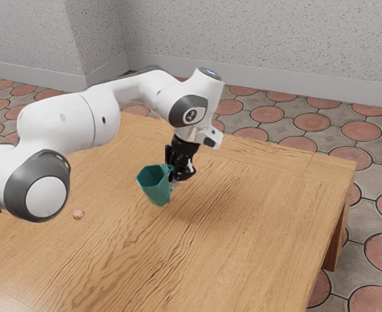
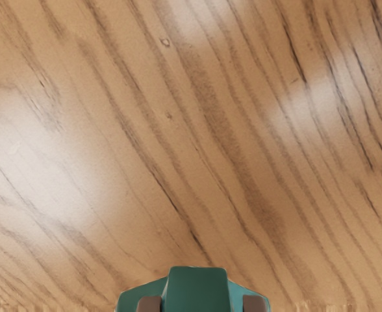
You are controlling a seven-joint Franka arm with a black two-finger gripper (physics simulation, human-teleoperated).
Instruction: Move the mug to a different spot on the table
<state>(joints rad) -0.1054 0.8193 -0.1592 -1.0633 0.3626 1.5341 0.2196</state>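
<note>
Bright, even light falls across the exterior view, leaving only faint, soft-edged shadows on the surface (image 1: 256,227). In the wrist view, the surface (image 2: 197,149) shows several broad, pale patches of glare that wash out the wood grain.

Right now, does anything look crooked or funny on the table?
Yes. The teal mug hangs tilted in the gripper, not upright. A tiny pinkish bit also lies on the table beside the arm; I cannot tell what it is.
</note>
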